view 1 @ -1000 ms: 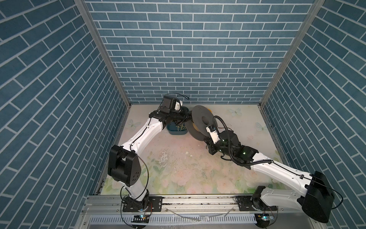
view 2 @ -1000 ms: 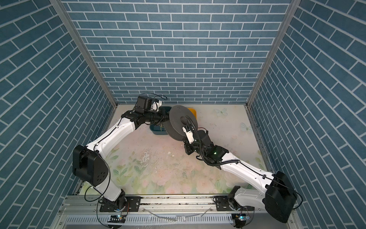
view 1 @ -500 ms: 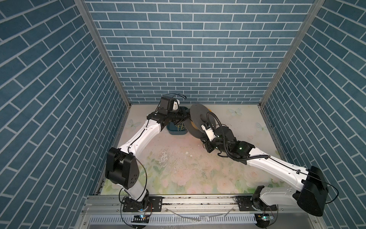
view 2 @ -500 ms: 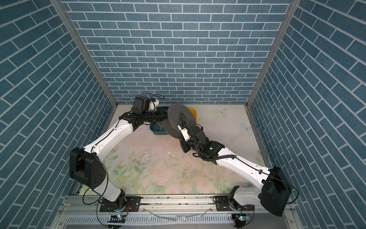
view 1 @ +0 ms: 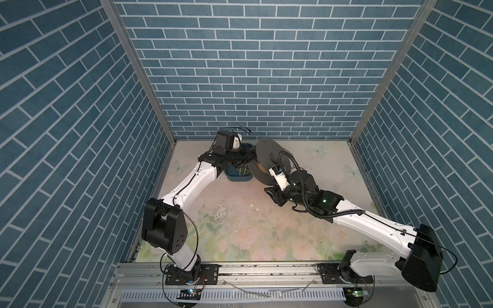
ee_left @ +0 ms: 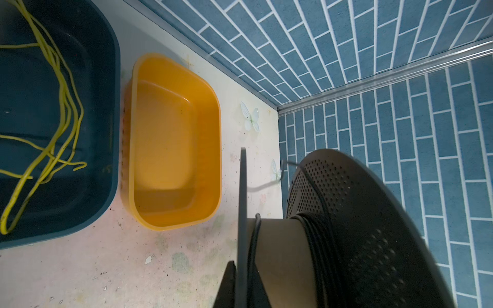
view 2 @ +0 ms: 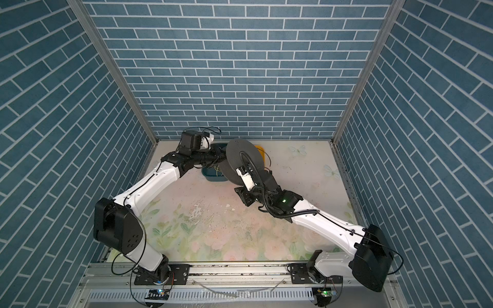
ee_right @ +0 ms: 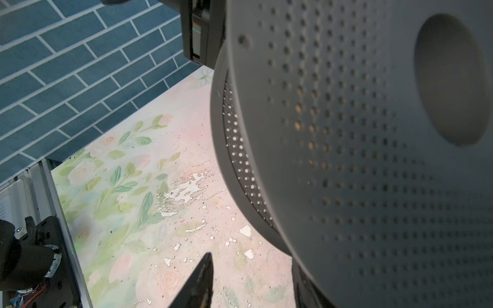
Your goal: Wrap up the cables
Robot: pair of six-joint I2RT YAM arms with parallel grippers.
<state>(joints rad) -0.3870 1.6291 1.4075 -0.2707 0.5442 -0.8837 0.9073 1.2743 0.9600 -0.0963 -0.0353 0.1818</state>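
Observation:
A dark grey perforated spool (view 1: pixel 269 160) (view 2: pixel 242 157) is held up on edge above the back of the table. My left gripper (ee_left: pixel 243 289) (view 1: pixel 249 158) is shut on the spool's thin flange (ee_left: pixel 242 213). The black cable (ee_left: pixel 317 240) is wound in several turns round the hub. One strand (ee_left: pixel 256 240) lies against the gripped flange, and a blurred loose end (ee_left: pixel 266 184) trails off. My right gripper (ee_right: pixel 250 285) (view 1: pixel 270 191) stands open below the spool's other flange (ee_right: pixel 346 133). Only bare table shows between its fingers (ee_right: pixel 200 282), and the spool partly hides one of them.
Under the left arm a dark blue basin (ee_left: pixel 93 106) (view 1: pixel 237 178) holds a thin yellow-green wire (ee_left: pixel 61 106). An empty yellow basin (ee_left: pixel 173 144) (view 2: pixel 261 150) stands beside it near the back wall. The floral table top (view 1: pixel 240 221) has worn, flaking patches.
My right gripper's jaws have gone from shut to open, and the right arm has shifted a little to the left beneath the spool. The left arm still holds the spool in the same place.

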